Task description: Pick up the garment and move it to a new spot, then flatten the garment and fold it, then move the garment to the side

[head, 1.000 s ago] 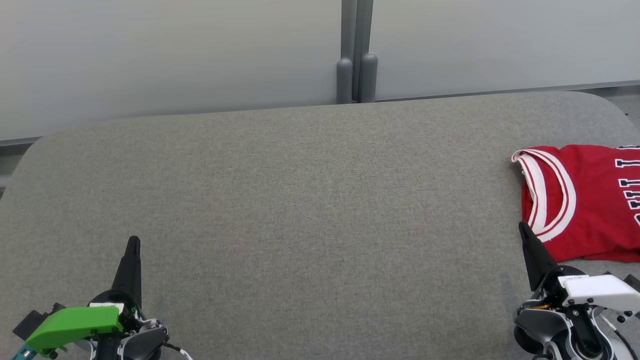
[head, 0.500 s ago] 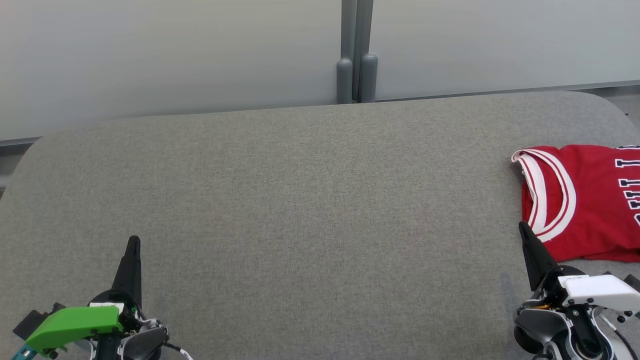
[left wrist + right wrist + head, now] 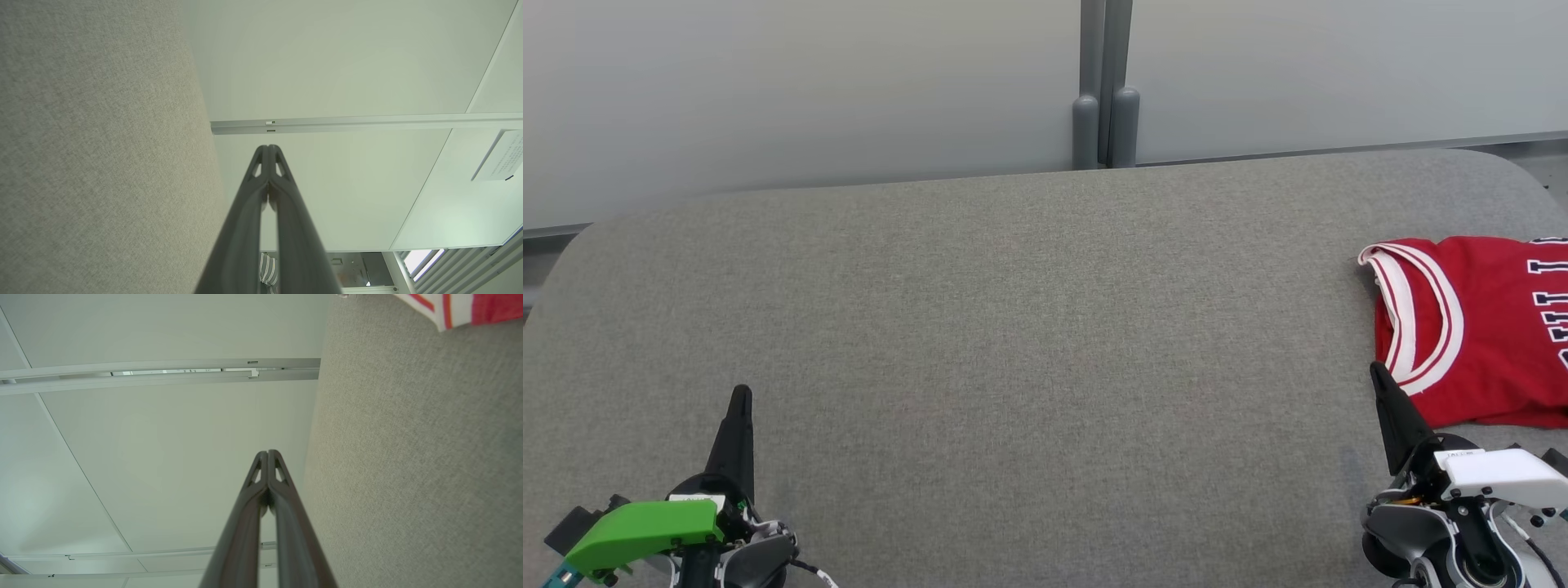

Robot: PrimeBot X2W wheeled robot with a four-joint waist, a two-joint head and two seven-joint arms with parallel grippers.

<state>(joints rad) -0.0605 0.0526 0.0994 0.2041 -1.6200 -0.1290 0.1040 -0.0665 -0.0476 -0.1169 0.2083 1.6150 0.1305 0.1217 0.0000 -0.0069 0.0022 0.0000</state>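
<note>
Head view: red garment, folded, white-trimmed.

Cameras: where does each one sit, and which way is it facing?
Head view: on the head, facing down at grey table, red jersey; left end effector, right end effector in bottom corners.
Left wrist view: on left wrist, along its shut fingers toward a pale wall.
Right wrist view: on right wrist, along its shut fingers, toward that wall.
Shared: head and right wrist views show the jersey.
</note>
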